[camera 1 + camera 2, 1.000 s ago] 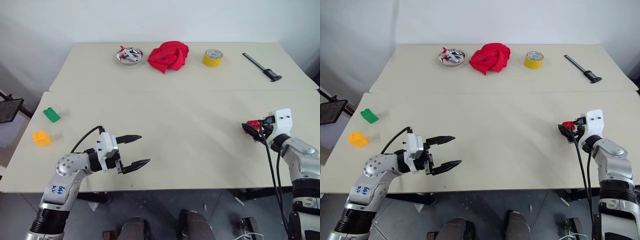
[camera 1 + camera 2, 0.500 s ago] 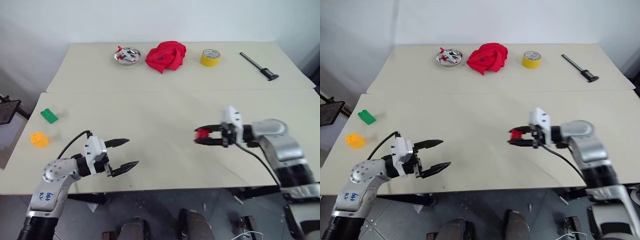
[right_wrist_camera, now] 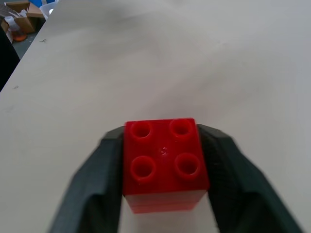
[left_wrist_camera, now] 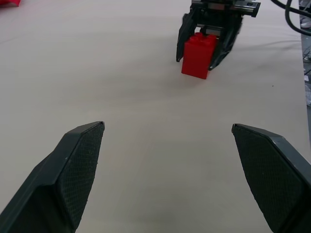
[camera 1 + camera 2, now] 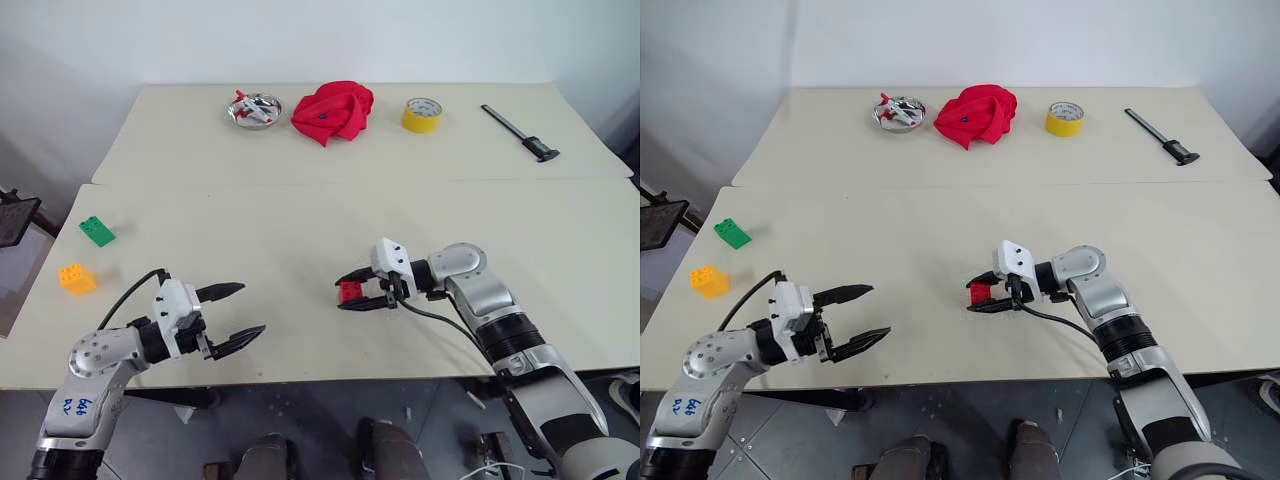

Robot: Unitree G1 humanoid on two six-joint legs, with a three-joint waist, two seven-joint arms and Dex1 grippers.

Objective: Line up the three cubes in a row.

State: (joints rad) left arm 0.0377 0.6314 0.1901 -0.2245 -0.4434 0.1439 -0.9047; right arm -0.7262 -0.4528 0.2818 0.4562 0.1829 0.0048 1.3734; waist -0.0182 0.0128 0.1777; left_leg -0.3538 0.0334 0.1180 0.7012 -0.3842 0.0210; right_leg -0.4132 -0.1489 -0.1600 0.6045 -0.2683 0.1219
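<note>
Now, by size:
Worktop: long beige surface carrying everything.
Right gripper: over the worktop's middle, its two black fingers clamped on the red studded plastic cube, low over the surface.
Left gripper: near the front edge, fingers spread wide, nothing between them.
Green studded plastic cube: far left side.
Orange-yellow studded plastic cube: near the green one, closer to the front.

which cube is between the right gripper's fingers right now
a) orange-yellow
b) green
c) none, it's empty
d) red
d: the right gripper has its two black fingers on either side of the red cube, while the green cube and the orange-yellow cube sit far off near the table's left edge.
</note>
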